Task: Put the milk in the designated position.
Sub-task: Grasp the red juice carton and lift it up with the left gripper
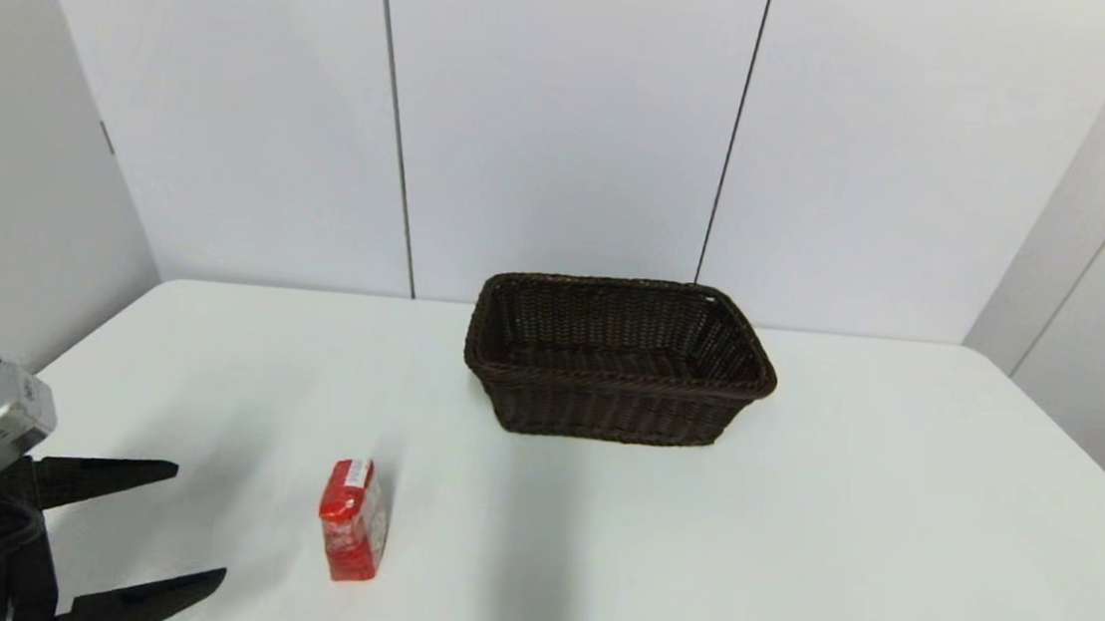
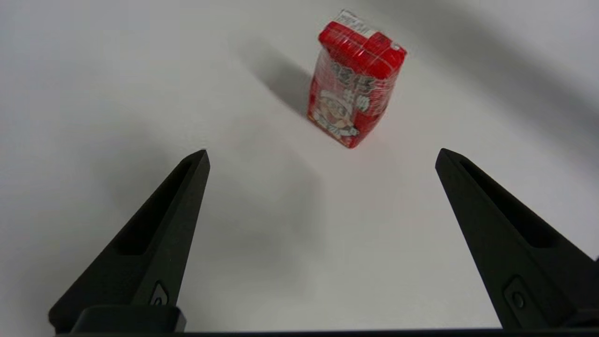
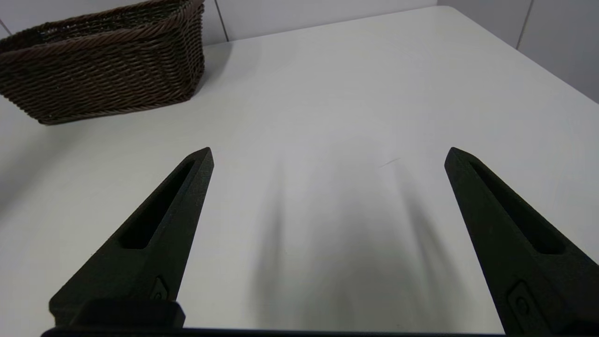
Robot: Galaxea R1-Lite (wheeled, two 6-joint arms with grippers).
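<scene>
The milk point(image 1: 353, 521) is a small red carton with a white label on top, standing upright on the white table near its front left. In the left wrist view the milk point(image 2: 354, 79) stands a short way beyond the fingertips. My left gripper point(image 1: 199, 522) is open at the picture's lower left, to the left of the carton and apart from it; the left gripper point(image 2: 323, 154) holds nothing. My right gripper point(image 3: 327, 152) is open over bare tabletop and does not show in the head view. The designated position is unmarked plain tabletop.
A dark brown woven wicker basket point(image 1: 613, 397) stands at the back middle of the table, behind and to the right of the carton; the basket point(image 3: 105, 70) also shows in the right wrist view. White wall panels rise behind the table.
</scene>
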